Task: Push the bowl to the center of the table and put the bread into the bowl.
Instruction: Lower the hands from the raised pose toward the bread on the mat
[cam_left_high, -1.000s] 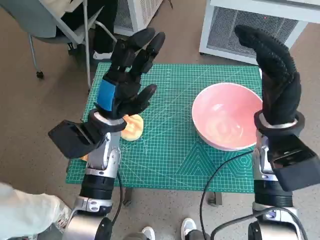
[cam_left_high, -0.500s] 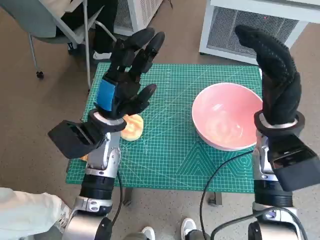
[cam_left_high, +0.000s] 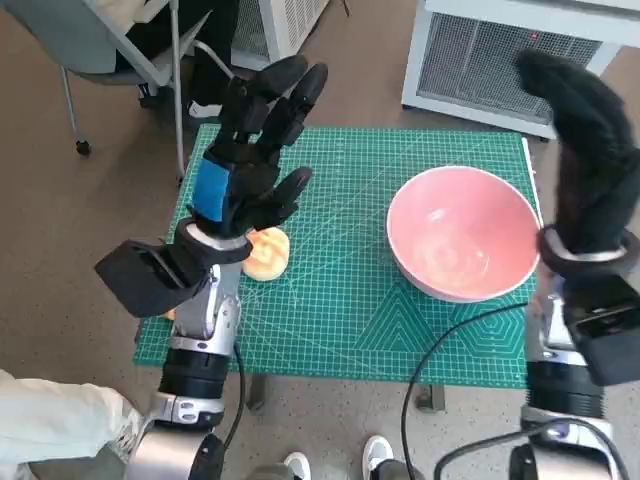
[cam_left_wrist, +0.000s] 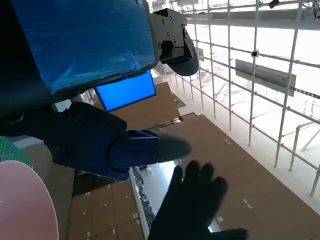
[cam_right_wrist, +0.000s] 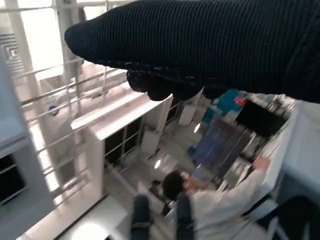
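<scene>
Near my left wrist the bread (cam_left_high: 266, 253) is lying on the green mat (cam_left_high: 340, 300), untouched. I am holding my left hand (cam_left_high: 252, 150) raised, fingers spread and empty. Beside the bowl (cam_left_high: 462, 246) at the mat's right side, I am moving my raised right hand (cam_left_high: 590, 150) sideways, empty, probably preparing to push.

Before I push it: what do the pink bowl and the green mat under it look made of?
The round pink bowl looks like glossy glazed ceramic or hard plastic: soft highlights inside, smooth thick rim. The green gridded mat looks like a matte rubbery cutting mat: printed white grid lines, no glare.
</scene>
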